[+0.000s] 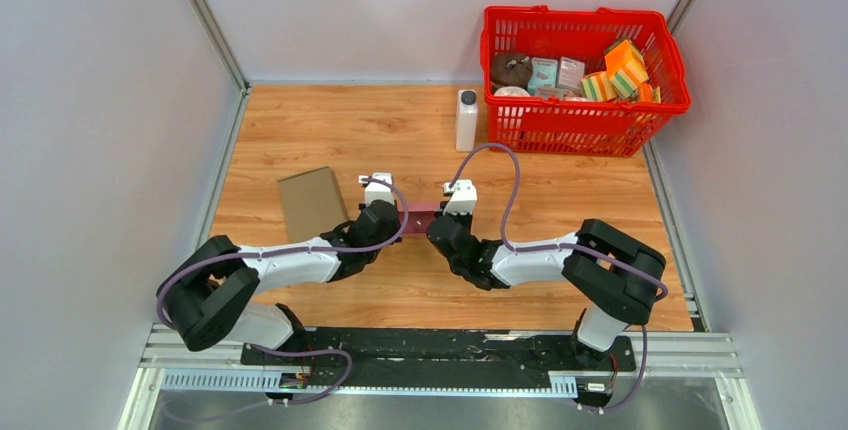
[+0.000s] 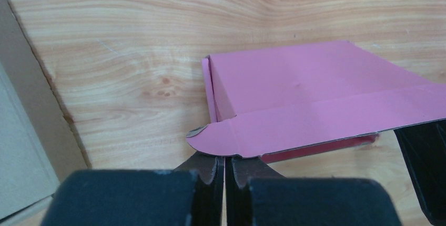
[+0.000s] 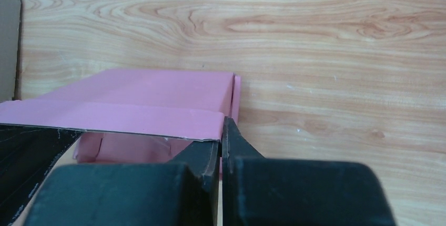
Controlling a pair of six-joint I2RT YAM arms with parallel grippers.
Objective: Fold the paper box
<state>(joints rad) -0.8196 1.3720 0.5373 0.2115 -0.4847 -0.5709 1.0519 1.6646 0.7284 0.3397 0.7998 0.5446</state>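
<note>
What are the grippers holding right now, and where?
Nothing seems clamped. Left gripper and right gripper are shut, tips at opposite ends of the flap on the pink box; a pinch cannot be excluded.

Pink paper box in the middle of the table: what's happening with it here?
Both arms are working on the pink paper box from opposite ends. The left claw and right claw are both shut, tips at the edge of its long flap, apparently pushing rather than pinching. The box is partly formed, with that flap not yet closed down.
</note>
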